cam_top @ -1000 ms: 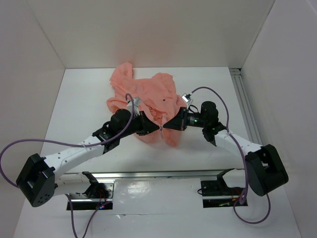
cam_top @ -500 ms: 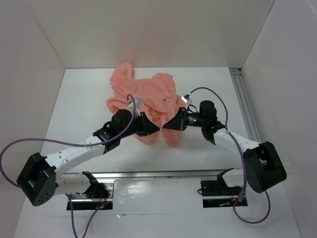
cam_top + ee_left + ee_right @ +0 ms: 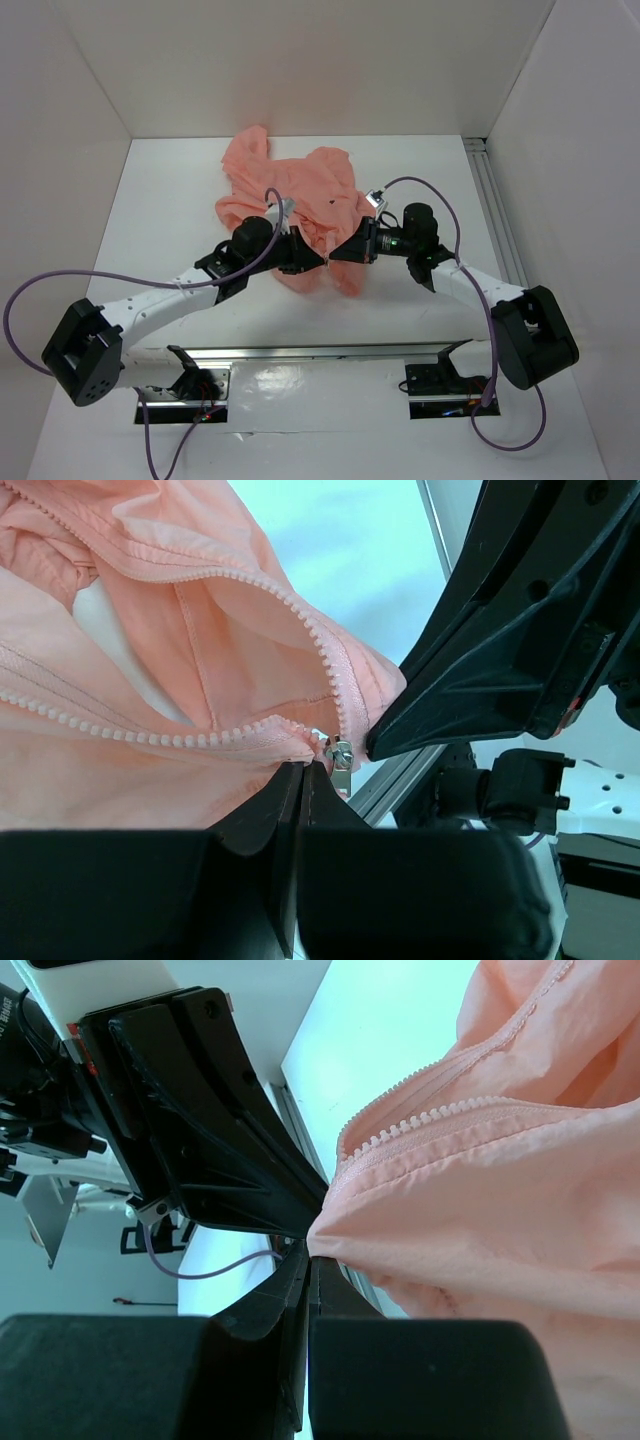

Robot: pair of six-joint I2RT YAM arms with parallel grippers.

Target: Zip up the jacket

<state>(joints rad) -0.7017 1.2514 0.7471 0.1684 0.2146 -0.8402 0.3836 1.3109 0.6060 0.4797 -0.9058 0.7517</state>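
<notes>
Jaws pressed together, my left pincer [image 3: 300,768] nips the jacket [image 3: 150,680] at the foot of its open zipper, just beside the pale zipper pull [image 3: 342,755]. My right pincer [image 3: 308,1258], almost tip to tip with it, pinches the facing hem. Beyond us the jacket lies crumpled on the white bench [image 3: 170,200], toward the far wall.

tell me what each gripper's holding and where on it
The left gripper pinches the jacket where its zipper teeth meet, beside the pull. The right gripper pinches a fabric fold close by.
</notes>
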